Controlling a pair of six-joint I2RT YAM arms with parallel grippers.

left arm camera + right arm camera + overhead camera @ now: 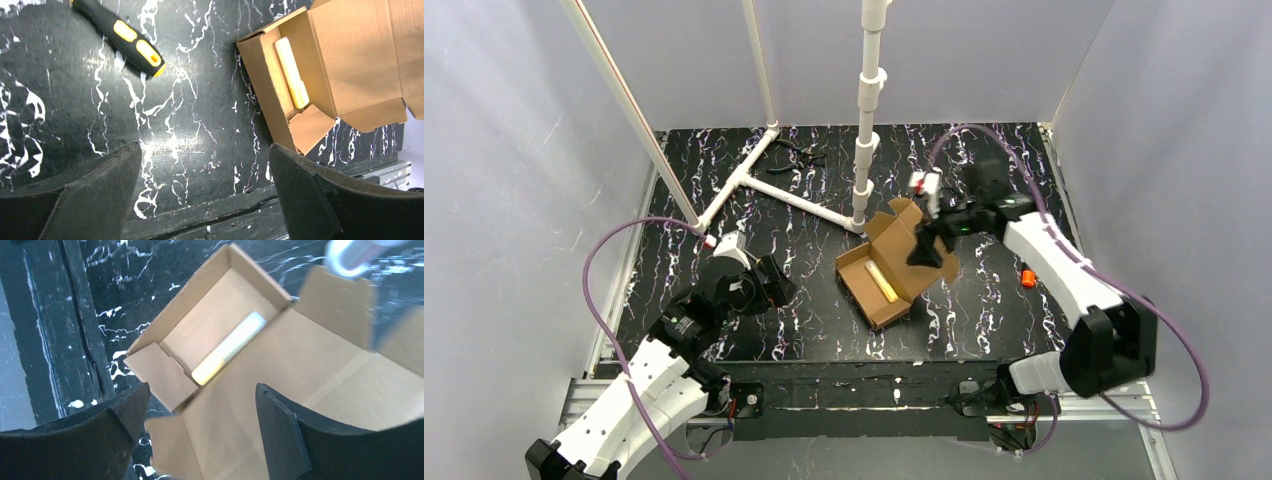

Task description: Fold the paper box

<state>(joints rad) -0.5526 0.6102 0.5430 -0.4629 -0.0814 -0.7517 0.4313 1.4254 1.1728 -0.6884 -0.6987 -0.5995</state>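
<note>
The paper box (900, 238) sits half-folded, lid up. Right hand (200, 390) gapes empty above it; left hand (205, 149) spread wide, empty.

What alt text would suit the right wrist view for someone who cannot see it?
An open brown cardboard box lies on a black marbled table, lid folded back, a pale yellow stick inside. The right tool hangs above it, its two dark fingers apart, holding nothing.
</note>
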